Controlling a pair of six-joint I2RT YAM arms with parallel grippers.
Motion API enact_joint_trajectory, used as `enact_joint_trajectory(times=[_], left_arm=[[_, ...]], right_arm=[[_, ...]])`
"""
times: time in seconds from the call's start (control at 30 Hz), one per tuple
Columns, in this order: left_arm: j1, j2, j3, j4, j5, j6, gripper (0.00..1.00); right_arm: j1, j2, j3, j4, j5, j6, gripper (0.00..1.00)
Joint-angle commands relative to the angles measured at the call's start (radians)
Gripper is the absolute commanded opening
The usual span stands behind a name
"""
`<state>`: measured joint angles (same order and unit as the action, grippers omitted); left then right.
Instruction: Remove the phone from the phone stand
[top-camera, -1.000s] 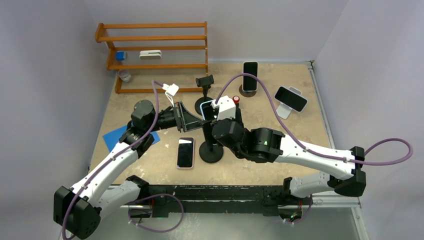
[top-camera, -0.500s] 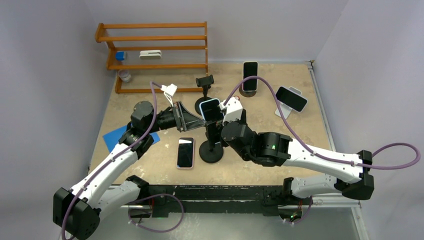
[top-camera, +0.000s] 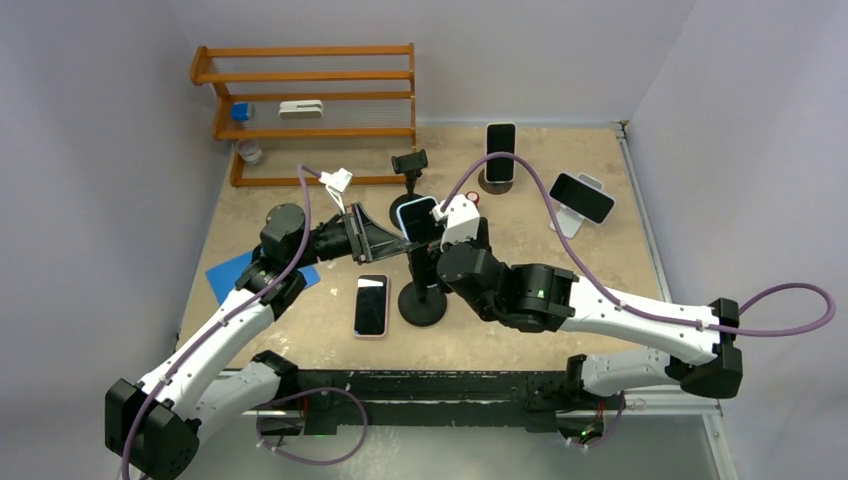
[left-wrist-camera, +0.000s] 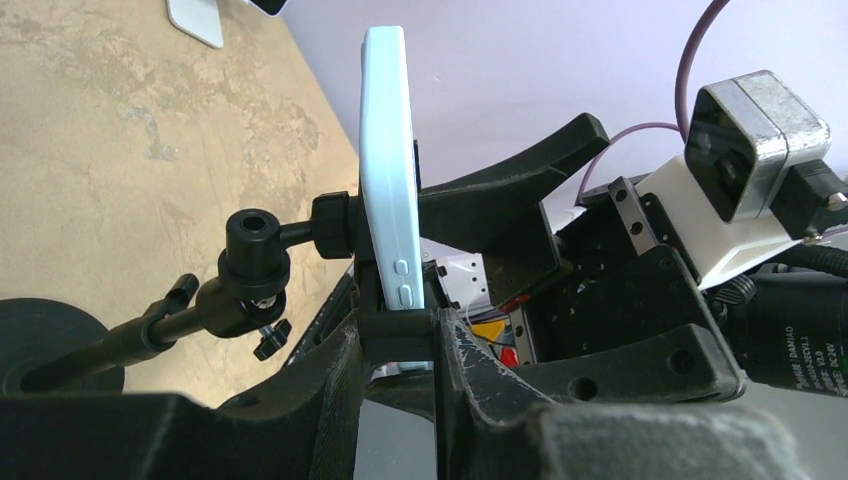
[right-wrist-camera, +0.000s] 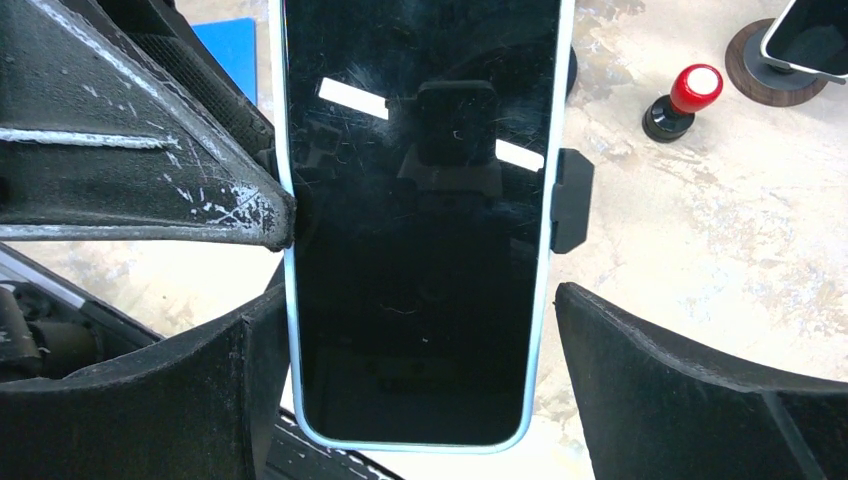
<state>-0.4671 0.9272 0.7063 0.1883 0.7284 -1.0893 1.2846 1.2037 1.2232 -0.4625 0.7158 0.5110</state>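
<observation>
The phone (top-camera: 417, 217), black-screened in a light blue case, stands upright in the clamp of the black phone stand (top-camera: 423, 303) at mid-table. From the left, my left gripper (top-camera: 398, 243) is shut on the stand's clamp; the left wrist view has the phone (left-wrist-camera: 385, 170) edge-on above the left gripper (left-wrist-camera: 400, 340). My right gripper (right-wrist-camera: 420, 395) is open around the phone's (right-wrist-camera: 420, 220) lower end. Its left finger (right-wrist-camera: 200, 390) sits against the case edge and its right finger (right-wrist-camera: 680, 400) stands apart. The stand's side jaw (right-wrist-camera: 572, 200) hugs the phone's right edge.
A second phone (top-camera: 371, 305) lies flat left of the stand base. Behind are an empty black stand (top-camera: 410, 163), a red-topped knob (top-camera: 472, 198), a phone on a round stand (top-camera: 500, 140) and one on a white stand (top-camera: 581, 197). A wooden rack (top-camera: 305, 100) lines the back left; a blue card (top-camera: 232, 275) lies left.
My right gripper has opened wider and its wrist has shifted to the right, uncovering the phone from above. The left arm, the phone and the stand have stayed put.
</observation>
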Motion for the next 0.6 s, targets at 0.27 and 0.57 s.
enact_joint_trajectory(times=[0.27,0.57], left_arm=[[-0.004,-0.024,-0.007,-0.010,0.002,0.002,0.00],[-0.004,-0.035,-0.007,-0.021,0.003,0.007,0.00]], right_arm=[[0.005,0.016,0.046,0.000,-0.003,-0.040,0.95],[0.004,0.017,0.045,0.005,0.017,-0.031,0.95]])
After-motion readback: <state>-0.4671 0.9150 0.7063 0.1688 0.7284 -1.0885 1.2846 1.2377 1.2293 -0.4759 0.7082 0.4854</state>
